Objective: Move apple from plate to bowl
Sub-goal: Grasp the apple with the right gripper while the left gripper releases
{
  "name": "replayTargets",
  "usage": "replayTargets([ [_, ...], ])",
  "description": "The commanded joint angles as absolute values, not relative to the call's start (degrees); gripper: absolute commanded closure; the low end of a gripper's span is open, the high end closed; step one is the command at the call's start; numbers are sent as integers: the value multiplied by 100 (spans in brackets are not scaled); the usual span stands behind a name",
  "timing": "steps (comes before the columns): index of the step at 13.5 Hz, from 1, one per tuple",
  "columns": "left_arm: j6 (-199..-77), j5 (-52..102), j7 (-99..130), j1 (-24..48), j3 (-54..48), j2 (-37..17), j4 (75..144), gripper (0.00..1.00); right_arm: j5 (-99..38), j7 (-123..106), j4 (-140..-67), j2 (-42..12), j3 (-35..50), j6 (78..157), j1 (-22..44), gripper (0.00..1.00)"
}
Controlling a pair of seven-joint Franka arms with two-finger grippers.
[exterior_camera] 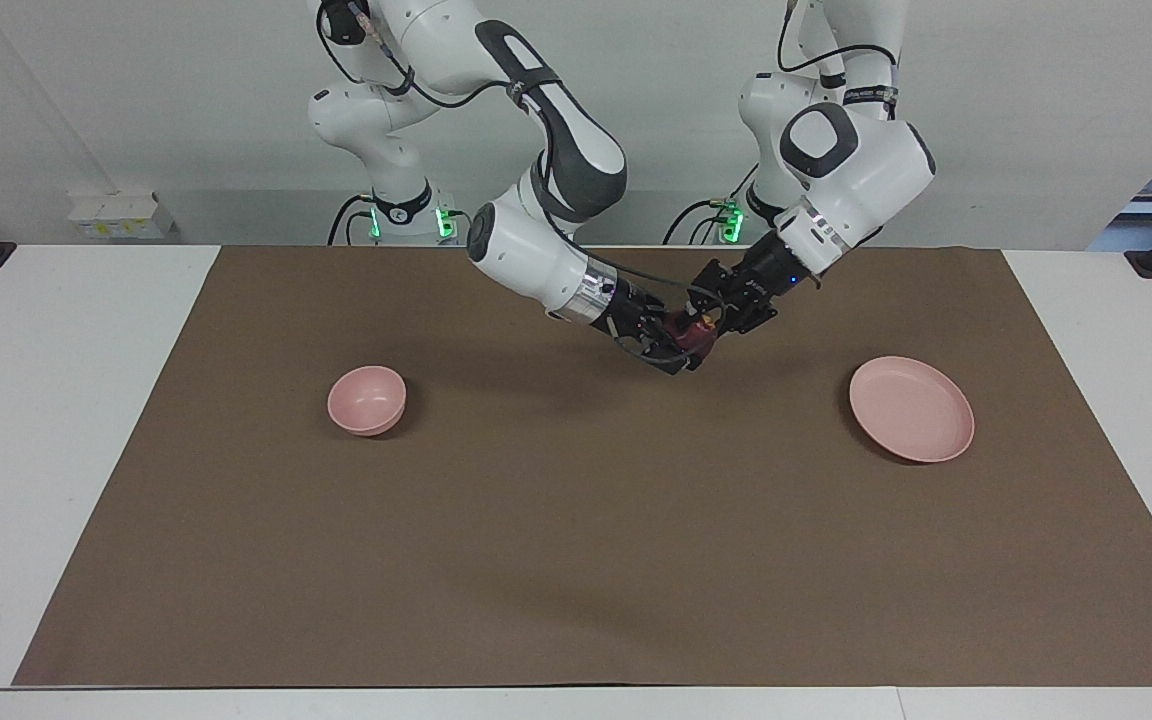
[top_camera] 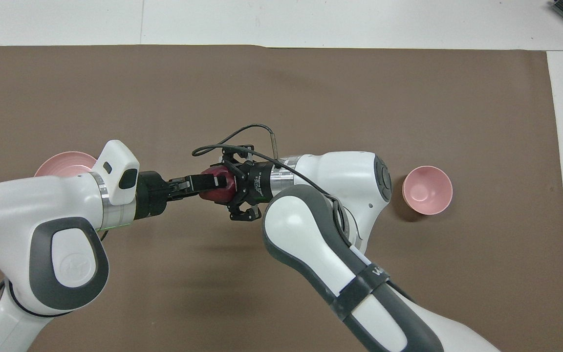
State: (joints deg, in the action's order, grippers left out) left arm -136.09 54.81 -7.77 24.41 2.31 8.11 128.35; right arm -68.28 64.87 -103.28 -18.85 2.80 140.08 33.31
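The dark red apple [exterior_camera: 696, 336] [top_camera: 214, 195] hangs in the air over the middle of the mat, between both grippers. My left gripper [exterior_camera: 709, 322] [top_camera: 213, 183] is shut on the apple. My right gripper [exterior_camera: 683, 345] [top_camera: 226, 188] meets it from the other end and sits right against the apple. The pink plate [exterior_camera: 911, 408] lies bare toward the left arm's end; in the overhead view the left arm partly hides the plate [top_camera: 64, 164]. The small pink bowl [exterior_camera: 367, 399] [top_camera: 427, 189] stands empty toward the right arm's end.
A brown mat [exterior_camera: 576, 560] covers most of the white table [exterior_camera: 46, 450]. Plate and bowl lie about equally near the robots, well apart. Both arms stretch low over the mat's middle.
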Motion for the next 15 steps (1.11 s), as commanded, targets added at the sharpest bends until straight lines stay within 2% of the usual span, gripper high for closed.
replayTargets([
  [1, -13386, 5494, -756, 2435, 308, 897, 12789, 0, -6847, 6513, -10257, -1873, 290, 14028, 3314, 100],
  [3, -13377, 5363, -756, 2155, 308, 766, 12579, 0, -6733, 6521, -10266, -1802, 264, 14010, 3313, 100],
  [6, -13316, 3767, -756, 2136, 308, 536, 12235, 0, -6154, 6557, -10309, -1548, 237, 13914, 3182, 100],
  [10, -12597, 2325, -756, 1776, 325, 344, 11911, 0, -4917, 6557, -10310, -1196, 220, 12852, 2629, 100],
  [13, -11736, 1365, -765, 1504, 334, -16, 11008, 0, -3941, 6513, -10257, -1037, 220, 12175, 2313, 100],
  [15, -10903, 541, -782, 1468, 334, -271, 10077, 0, -3264, 6408, -10213, -958, 220, 11849, 2128, 100],
])
